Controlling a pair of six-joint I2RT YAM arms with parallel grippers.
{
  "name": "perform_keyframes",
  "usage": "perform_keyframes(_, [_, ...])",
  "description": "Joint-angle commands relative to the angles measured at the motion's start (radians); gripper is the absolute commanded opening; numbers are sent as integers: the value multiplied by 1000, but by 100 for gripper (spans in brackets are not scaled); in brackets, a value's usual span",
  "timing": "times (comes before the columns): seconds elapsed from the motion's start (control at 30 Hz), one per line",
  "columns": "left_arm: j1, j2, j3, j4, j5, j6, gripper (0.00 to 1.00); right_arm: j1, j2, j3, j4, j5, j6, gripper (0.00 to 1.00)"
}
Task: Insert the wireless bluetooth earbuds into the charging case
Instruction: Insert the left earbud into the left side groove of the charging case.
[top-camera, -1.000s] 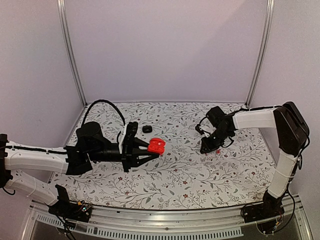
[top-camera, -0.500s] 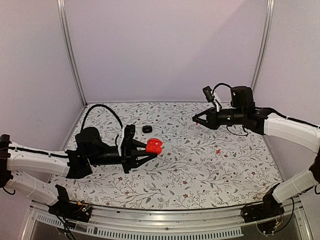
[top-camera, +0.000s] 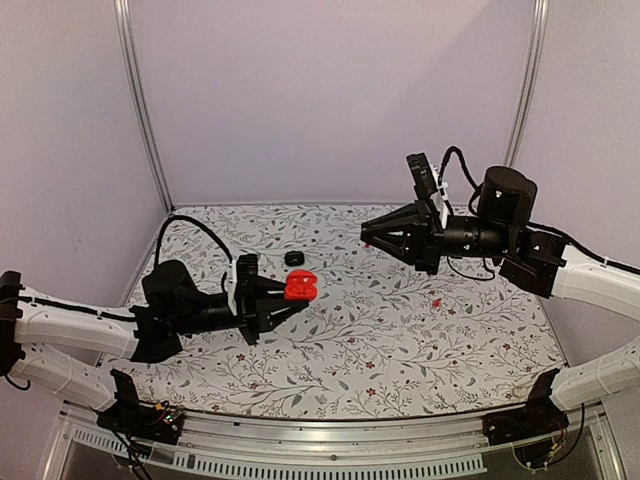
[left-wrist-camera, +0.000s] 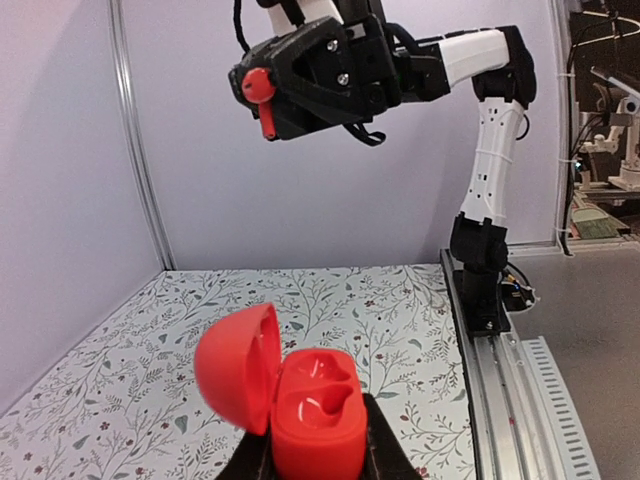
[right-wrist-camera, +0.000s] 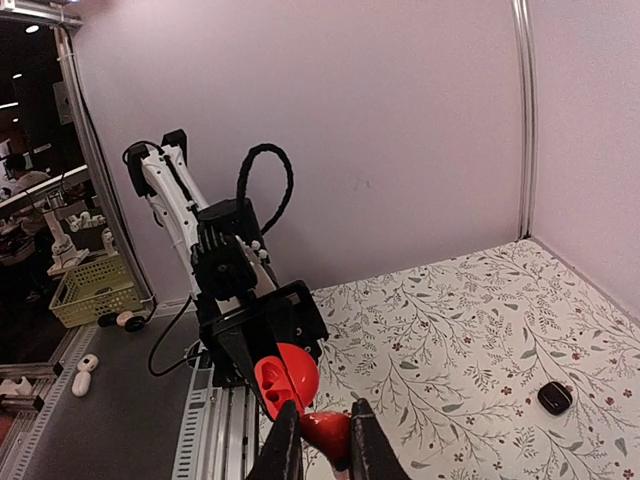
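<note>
above the table (top-camera: 400, 345), right pincer (top-camera: 364, 231) pinching an earbud (left-wrist-camera: 258, 88) has neared case (top-camera: 300, 287) clamped in left pincer (top-camera: 297, 301).

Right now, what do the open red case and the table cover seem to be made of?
The charging case looks like moulded plastic, glossy: soft highlights show on its lid and wells. The table cover looks like a matte printed sheet, cloth or vinyl, I cannot tell which: flat floral pattern, no glare.

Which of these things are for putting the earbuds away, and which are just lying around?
For the job: open glossy red plastic charging case, in the left gripper; small red plastic earbud, in the right gripper; tiny red bud on the table.
Just lying about: small black rounded object on the table.
</note>
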Motion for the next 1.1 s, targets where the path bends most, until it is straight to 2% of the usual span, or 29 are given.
perform_keyframes(0.0, [-1, -30, -15, 69, 8, 72, 0, 82, -34, 3, 36, 8, -53, 9])
perform_keyframes(0.37, [-41, -45, -7, 100, -2, 147, 0, 270, 9, 48, 40, 114, -170, 8])
perform_keyframes(0.73, [-42, 16, 73, 87, -9, -35, 0, 344, 95, 121, 49, 291, -219, 7])
perform_keyframes(1.07, [-43, 27, 96, 66, -55, -71, 0, 353, 148, 139, 74, 387, -183, 7])
